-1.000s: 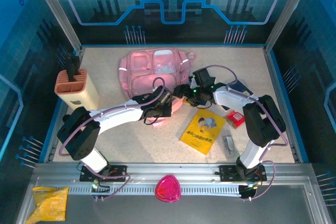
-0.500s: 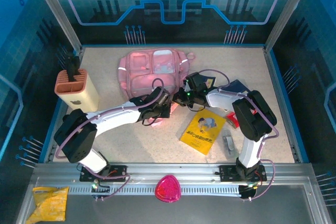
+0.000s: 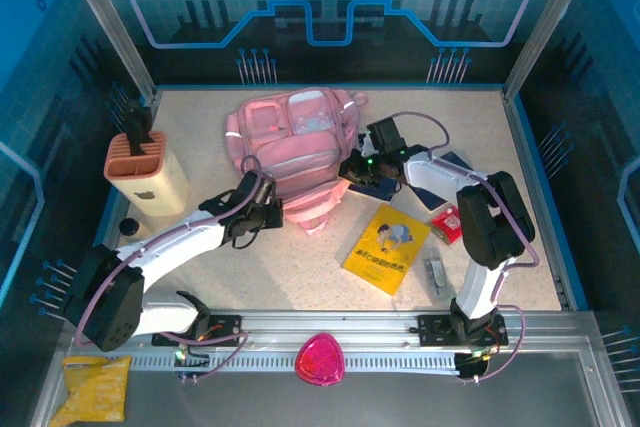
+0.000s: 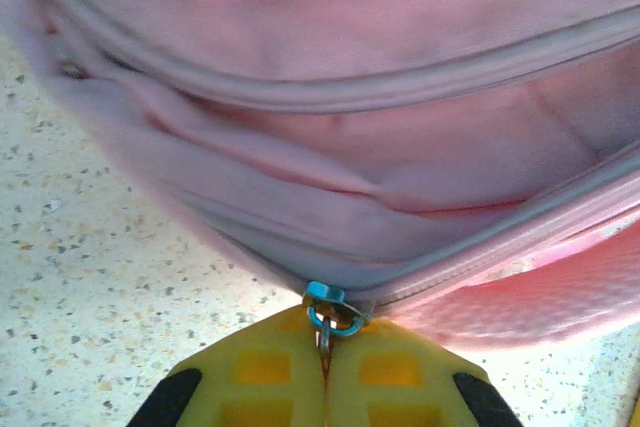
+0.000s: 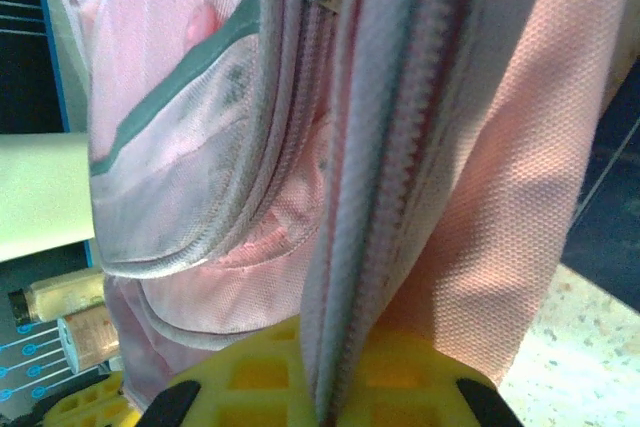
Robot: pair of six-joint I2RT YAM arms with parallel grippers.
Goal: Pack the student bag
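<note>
The student bag, a large soft pink backpack, lies at the back middle of the table. My left gripper is at its lower left edge. In the left wrist view its yellow fingers are shut on the blue metal zipper pull of the bag. My right gripper is at the bag's right side. In the right wrist view the right gripper is shut on a fold of the bag's zipper edge, which runs up from between the fingers.
A yellow book lies right of centre, with a small red box, a metal item and a dark blue notebook near it. A beige holder stands at the left. A magenta object rests on the front rail.
The right gripper has shut on the bag's right edge and moved a little. The left gripper has slid left along the bag's lower edge with the zipper pull. The bag has shifted.
</note>
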